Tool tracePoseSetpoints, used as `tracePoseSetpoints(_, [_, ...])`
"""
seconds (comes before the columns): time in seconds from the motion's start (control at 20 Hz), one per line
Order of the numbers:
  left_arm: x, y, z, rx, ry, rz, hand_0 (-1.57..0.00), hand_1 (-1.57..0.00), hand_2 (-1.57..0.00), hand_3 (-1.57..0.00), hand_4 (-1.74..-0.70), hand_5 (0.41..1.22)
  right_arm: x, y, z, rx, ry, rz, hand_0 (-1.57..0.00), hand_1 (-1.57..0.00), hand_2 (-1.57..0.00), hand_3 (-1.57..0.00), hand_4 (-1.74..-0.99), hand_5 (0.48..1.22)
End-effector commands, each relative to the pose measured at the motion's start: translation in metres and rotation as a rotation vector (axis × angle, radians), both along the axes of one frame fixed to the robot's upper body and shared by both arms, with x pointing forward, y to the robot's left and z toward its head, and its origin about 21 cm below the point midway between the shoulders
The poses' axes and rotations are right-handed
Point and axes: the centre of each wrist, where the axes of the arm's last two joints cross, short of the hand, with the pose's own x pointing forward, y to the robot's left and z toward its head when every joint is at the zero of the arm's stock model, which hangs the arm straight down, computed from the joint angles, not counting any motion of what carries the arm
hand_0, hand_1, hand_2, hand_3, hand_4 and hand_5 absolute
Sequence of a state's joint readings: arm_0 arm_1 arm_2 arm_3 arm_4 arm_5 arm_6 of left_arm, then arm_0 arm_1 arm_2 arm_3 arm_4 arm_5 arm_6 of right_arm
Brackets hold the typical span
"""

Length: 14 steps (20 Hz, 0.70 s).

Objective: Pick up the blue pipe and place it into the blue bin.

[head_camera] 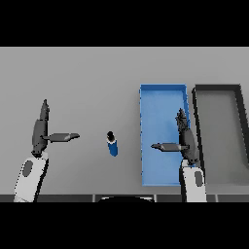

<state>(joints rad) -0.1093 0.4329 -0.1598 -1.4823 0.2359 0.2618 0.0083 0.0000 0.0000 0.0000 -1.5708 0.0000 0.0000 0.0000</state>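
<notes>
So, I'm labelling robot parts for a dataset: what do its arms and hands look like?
Both forearms are white with a grey oval patch, widening toward the lower edge. Each ends in a dark grey-black hand: the left hand and right hand have slim, tapered fingers and a separate pointed thumb. No cables, sleeves or markings are visible.

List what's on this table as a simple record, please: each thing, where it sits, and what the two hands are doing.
blue pipe: on the table, between the hands, untouched
blue bin: right of the pipe, nothing in it
dark bin: beside the blue bin, farther right
left hand: open, fingers straight, left of the pipe
right hand: open, over the blue bin
table: grey
</notes>
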Motion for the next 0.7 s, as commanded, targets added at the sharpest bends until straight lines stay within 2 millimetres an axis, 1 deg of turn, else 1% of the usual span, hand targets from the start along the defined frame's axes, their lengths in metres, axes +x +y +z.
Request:
tracePoseSetpoints(0.0, [-0.001,0.0,0.0,0.0,-0.006,-0.001,0.0,0.0,0.0,0.0,-1.07,0.591,-0.001,0.0,0.0,0.0,-0.001,-0.001,0.0,0.0,0.0,0.0,-1.225,0.617])
tracePoseSetpoints(0.2, [-0.006,-0.001,-0.001,0.002,-0.014,-0.004,0.0,0.0,0.0,0.0,-1.07,0.591,-0.006,-0.002,-0.001,0.0,-0.006,0.0,0.0,0.0,0.0,0.0,-1.225,0.617])
tracePoseSetpoints(0.25, [-0.007,-0.001,-0.001,0.003,-0.016,-0.002,0.0,0.0,0.0,0.0,-1.07,0.591,-0.01,-0.004,-0.001,0.0,-0.012,0.0,0.0,0.0,0.0,0.0,-1.225,0.617])
tracePoseSetpoints(0.3, [-0.011,0.007,0.004,0.074,-0.014,-0.176,0.0,0.0,0.0,0.0,-1.07,0.591,-0.018,-0.006,0.001,-0.085,-0.068,0.065,0.0,0.0,0.0,0.0,-1.225,0.617])
tracePoseSetpoints(0.35, [-0.012,0.019,0.01,0.115,-0.005,-0.272,0.0,0.0,0.0,0.0,-1.07,0.59,-0.026,-0.009,0.003,-0.153,-0.09,0.103,0.0,0.0,0.0,0.0,-1.224,0.618])
tracePoseSetpoints(0.4, [-0.012,0.027,0.013,0.139,0.017,-0.327,0.0,0.0,0.0,0.0,-1.07,0.589,-0.03,-0.01,0.006,-0.184,-0.096,0.129,0.0,0.0,0.0,0.0,-1.225,0.618])
tracePoseSetpoints(0.5, [-0.014,0.028,0.016,0.147,0.042,-0.389,0.0,0.0,0.0,0.0,-1.08,0.588,-0.036,-0.008,0.008,-0.225,-0.101,0.147,0.0,0.0,0.0,0.0,-1.223,0.62])
tracePoseSetpoints(0.6, [-0.01,0.029,0.019,0.151,0.049,-0.415,0.0,0.0,0.0,0.0,-1.08,0.596,-0.035,-0.007,0.015,-0.263,-0.091,0.136,0.0,0.0,0.0,0.0,-1.203,0.614])
tracePoseSetpoints(0.65, [-0.013,0.03,0.018,0.157,0.048,-0.421,0.0,0.0,0.0,0.0,-1.08,0.6,-0.033,-0.01,0.015,-0.273,-0.071,0.129,0.0,0.0,0.0,0.0,-1.196,0.609])
